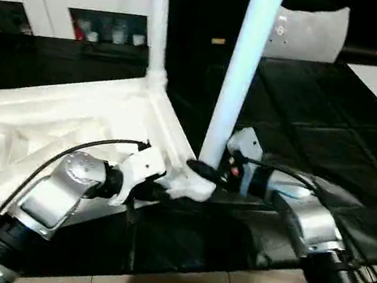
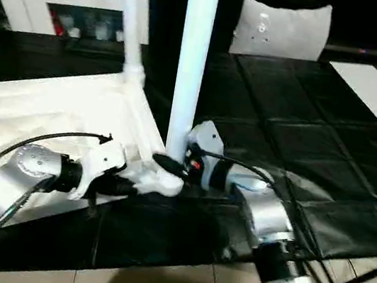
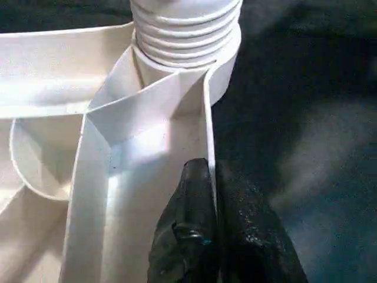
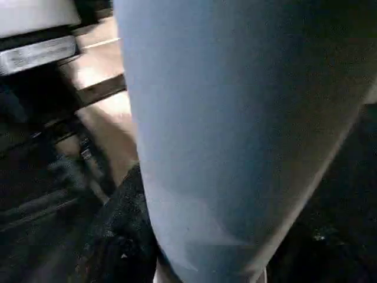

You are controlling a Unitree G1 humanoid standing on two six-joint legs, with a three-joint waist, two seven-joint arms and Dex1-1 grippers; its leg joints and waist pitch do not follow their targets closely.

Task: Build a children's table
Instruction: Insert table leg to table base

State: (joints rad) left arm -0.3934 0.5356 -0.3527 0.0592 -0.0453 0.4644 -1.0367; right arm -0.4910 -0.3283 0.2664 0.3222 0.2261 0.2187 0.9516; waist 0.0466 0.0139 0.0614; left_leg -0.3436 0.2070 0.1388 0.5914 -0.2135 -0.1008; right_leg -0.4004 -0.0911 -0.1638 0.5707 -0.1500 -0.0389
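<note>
Two silver forearms reach in from the near edge toward one corner of an upturned white table top. Left gripper (image 3: 215,206) is pinched shut on the thin rim wall of the table top (image 1: 55,120), one black finger on each side of the wall, just beside the corner socket. Right gripper (image 1: 207,171) stands about half open around the foot of a leg (image 1: 240,78), its black fingers on either side of the tube; the right wrist view shows the pale tube pressed close between them, so it appears to be holding the leg.

That leg stands nearly upright in the near corner socket (image 1: 192,185), leaning slightly, and the left wrist view shows ridged rings on its base still above the socket's lip. A second leg (image 1: 157,29) stands upright in the far corner socket.

Judging from this, the step in hand is seating the second leg, with the left gripper steadying the top. The next move likely calls for pressing or twisting the leg straight down until the rings sink into the socket, while the rim is kept from lifting.

Count: one table top, lying ribbed side up on a black mat (image 1: 305,131); two legs visible, both standing in sockets; two grippers
</note>
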